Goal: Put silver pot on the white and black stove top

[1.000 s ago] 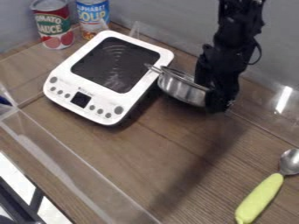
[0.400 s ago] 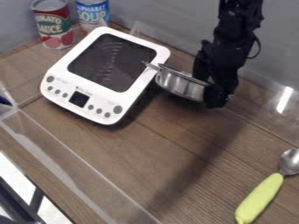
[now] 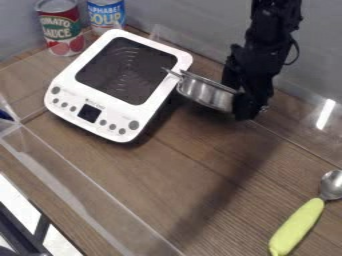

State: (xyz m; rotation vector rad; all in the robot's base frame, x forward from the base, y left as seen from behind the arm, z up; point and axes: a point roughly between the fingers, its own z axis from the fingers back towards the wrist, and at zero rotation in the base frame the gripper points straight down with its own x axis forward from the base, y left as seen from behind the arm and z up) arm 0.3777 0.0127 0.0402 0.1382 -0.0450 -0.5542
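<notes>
The silver pot (image 3: 203,93) is held tilted above the wooden table, its left rim touching the right edge of the white and black stove top (image 3: 114,78). The stove lies flat at the upper left, its button strip facing the front left. My black gripper (image 3: 245,106) points down at the pot's right rim. Its fingers are dark and merge with the pot's edge, so the gap between them does not show. The pot's handle reaches left over the stove top.
Two food cans (image 3: 56,28) (image 3: 104,12) stand behind the stove at the back left. A silver spoon (image 3: 330,183) with a yellow-green handle lies at the right front. A clear plastic wall (image 3: 80,190) runs along the front.
</notes>
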